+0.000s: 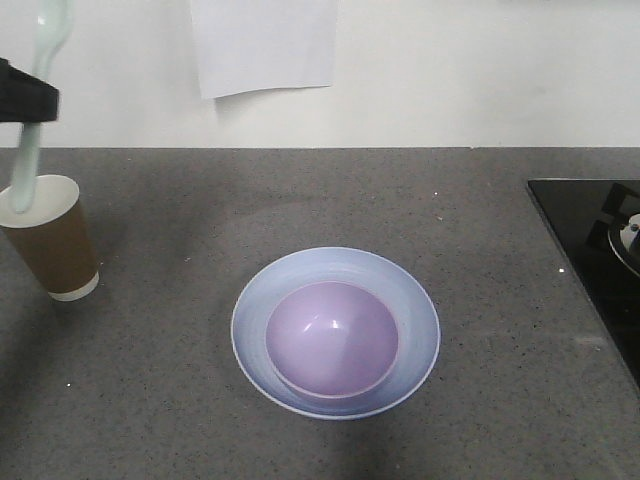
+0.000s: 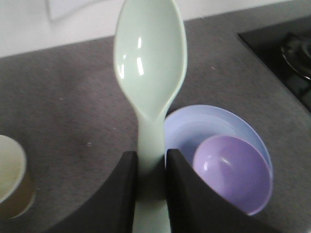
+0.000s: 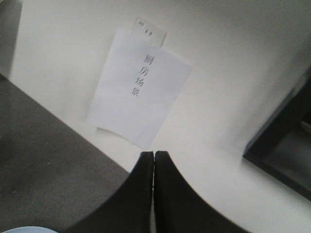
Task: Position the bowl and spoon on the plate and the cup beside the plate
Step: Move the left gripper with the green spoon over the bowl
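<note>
As seen from the front, at far left: left gripper [image 1: 25, 100], black fingers [image 2: 116, 194] clamped on the handle of the small pale mint-green plastic spoon [image 1: 45, 40], head up, lower end at the mouth of the brown paper cup [image 1: 50, 240]; touching or not, cannot tell. Near the middle of the grey speckled table [image 1: 300, 200]: round pale blue shallow plate [image 1: 412, 300], small round lavender-purple plastic bowl [image 1: 332, 338] upright inside it. Cup well apart from plate, to its left. Right gripper [image 3: 154, 160]: fingers pressed together, holding nothing.
</note>
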Available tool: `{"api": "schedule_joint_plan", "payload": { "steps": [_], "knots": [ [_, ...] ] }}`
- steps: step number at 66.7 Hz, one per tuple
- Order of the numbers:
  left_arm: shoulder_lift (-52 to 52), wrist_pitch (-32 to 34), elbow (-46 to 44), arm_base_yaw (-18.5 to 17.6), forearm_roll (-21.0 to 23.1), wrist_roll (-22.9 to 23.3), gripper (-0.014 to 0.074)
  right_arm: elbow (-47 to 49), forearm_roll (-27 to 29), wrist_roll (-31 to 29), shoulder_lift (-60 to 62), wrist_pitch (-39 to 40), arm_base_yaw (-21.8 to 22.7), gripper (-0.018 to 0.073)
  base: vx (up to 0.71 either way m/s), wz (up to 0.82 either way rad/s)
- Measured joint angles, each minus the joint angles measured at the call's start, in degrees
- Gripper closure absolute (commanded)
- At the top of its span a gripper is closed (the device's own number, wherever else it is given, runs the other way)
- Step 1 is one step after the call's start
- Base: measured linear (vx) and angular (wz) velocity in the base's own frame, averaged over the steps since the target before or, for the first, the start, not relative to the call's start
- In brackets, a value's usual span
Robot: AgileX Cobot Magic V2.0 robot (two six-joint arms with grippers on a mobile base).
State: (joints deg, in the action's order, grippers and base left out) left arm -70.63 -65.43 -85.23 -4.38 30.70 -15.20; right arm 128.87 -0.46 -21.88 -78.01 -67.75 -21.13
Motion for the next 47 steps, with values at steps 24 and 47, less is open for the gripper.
{"api": "schedule_joint_plan", "payload": {
  "steps": [24,47],
  "knots": [
    [-11.4,-3.0,0.0,-8.2,9.4,-5.0,0.0603,0.4,-17.0,4.3,6.5,-6.0,0.0,0.0564,0.0,0.0],
    [-20.4,-2.9,0.0,-25.0,-7.2,2.5,0.0603,0.3,-20.5,7.7,6.1,-6.2,0.0,0.0564,0.0,0.0]
  ]
}}
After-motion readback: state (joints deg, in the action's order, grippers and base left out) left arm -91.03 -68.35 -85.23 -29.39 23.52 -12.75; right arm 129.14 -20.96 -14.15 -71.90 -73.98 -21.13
